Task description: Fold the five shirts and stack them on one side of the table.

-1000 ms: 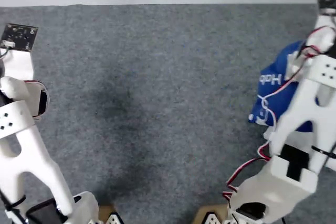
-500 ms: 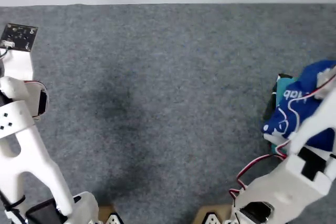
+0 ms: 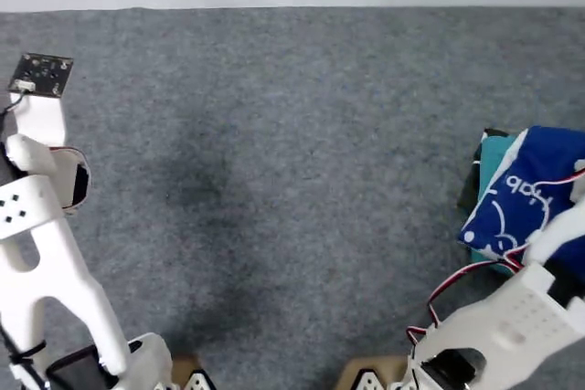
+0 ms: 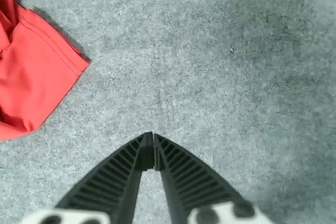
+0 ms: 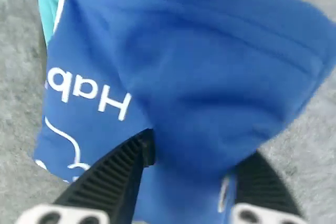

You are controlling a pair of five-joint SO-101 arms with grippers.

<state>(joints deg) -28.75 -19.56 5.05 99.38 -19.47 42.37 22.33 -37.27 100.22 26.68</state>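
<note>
A folded blue shirt (image 3: 533,200) with white print lies at the table's right edge on top of a teal shirt (image 3: 485,158), with a dark layer (image 3: 469,191) under both. My right gripper (image 5: 199,156) is opening to let go of the blue shirt (image 5: 178,66), whose cloth bulges between and over the black fingers (image 5: 118,174). The teal shirt (image 5: 46,3) peeks out beside it. My left gripper (image 4: 153,141) is shut with nothing in it, well above the grey mat. A crumpled red shirt (image 4: 26,72) lies on the mat a short way ahead of it and to one side.
The grey mat (image 3: 292,162) covers the table up to a pale wall at the back. The left arm (image 3: 41,226) stands along the left edge and the right arm (image 3: 512,317) at the front right corner.
The right arm has swung right and drawn back toward the front, carrying the blue shirt onto the teal one at the right edge. The left arm shifted only slightly.
</note>
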